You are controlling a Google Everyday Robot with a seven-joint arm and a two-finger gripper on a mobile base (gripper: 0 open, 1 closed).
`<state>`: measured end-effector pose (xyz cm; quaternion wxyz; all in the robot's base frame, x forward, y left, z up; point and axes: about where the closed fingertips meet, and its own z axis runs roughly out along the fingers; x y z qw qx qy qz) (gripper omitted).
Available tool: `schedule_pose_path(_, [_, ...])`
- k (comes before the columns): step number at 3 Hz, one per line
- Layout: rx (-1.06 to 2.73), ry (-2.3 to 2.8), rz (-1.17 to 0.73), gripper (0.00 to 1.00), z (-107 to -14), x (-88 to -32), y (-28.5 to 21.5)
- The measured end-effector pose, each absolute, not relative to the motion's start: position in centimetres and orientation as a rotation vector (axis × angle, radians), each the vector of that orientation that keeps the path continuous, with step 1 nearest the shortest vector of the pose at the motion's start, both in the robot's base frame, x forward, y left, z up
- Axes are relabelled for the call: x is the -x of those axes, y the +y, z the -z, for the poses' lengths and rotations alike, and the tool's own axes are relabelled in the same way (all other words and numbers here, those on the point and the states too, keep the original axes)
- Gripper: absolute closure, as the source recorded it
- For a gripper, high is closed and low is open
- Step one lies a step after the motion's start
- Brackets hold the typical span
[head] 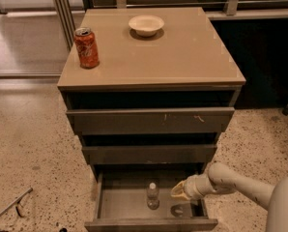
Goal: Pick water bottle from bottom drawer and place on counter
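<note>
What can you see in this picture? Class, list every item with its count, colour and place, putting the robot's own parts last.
water bottle: one, clear with a white cap, upright in the bottom drawer
bottom drawer: one, grey-brown, open
upper drawers: two, grey-brown, above it
counter: one, tan, cabinet top
soda can: one, red-orange, near the counter's left edge
bowl: one, cream, at the counter's rear
floor: speckled beige
arm: one, cream, lower right
gripper: one, cream, in the bottom drawer beside the water bottle
</note>
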<state>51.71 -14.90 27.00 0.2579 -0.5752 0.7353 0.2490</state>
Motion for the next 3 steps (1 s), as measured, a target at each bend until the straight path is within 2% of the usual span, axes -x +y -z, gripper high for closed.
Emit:
schedule_pose_path(2, [1.529,1.92,-0.737,0.35,-26.4,-52.7,-12.7])
schedule_pose_path(3, [1.517,1.887,-0.745,0.18,-26.3,-53.4,-12.1])
